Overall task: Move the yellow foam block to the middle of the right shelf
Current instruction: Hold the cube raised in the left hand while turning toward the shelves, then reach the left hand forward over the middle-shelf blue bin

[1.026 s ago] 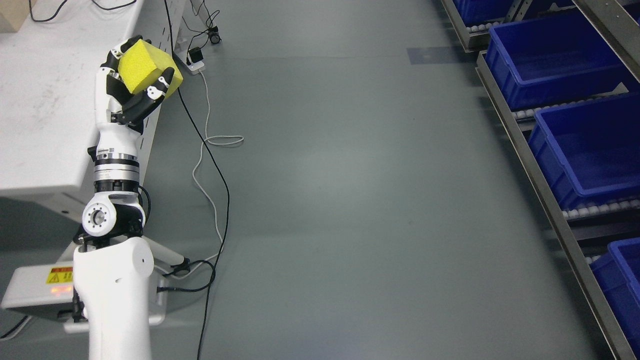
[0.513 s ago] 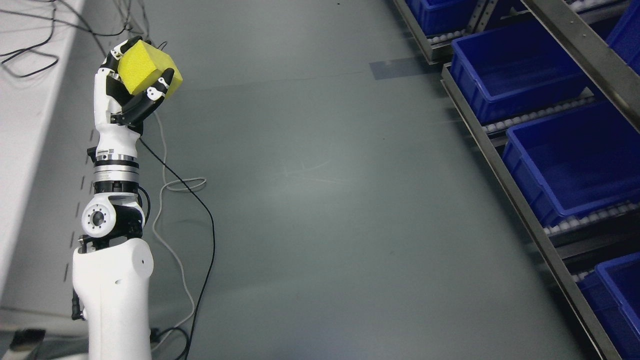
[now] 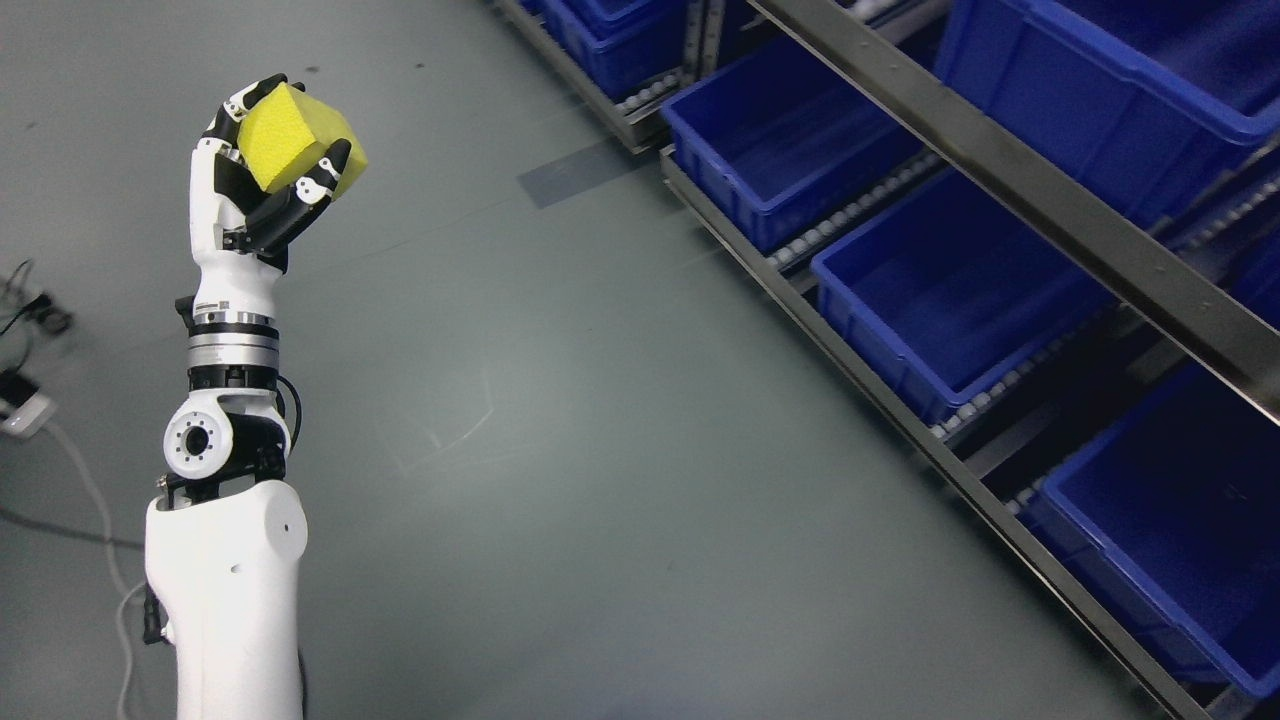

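My left hand is raised at the upper left of the head view, fingers curled around the yellow foam block. The block sits in the palm, held above the grey floor. A metal shelf rack fills the right side, running diagonally from the top middle to the lower right. It holds several blue bins on roller lanes: one on the lower level at the top middle, one below it to the right, one at the lower right. The right arm is out of view.
An upper shelf level carries another blue bin at the top right. White and black cables with a power strip lie on the floor at the left edge. Grey floor lies between my arm and the rack.
The whole view has swung to the right: the white table has left the picture and the shelf rack now fills the right side. My left hand still holds the block in the same pose.
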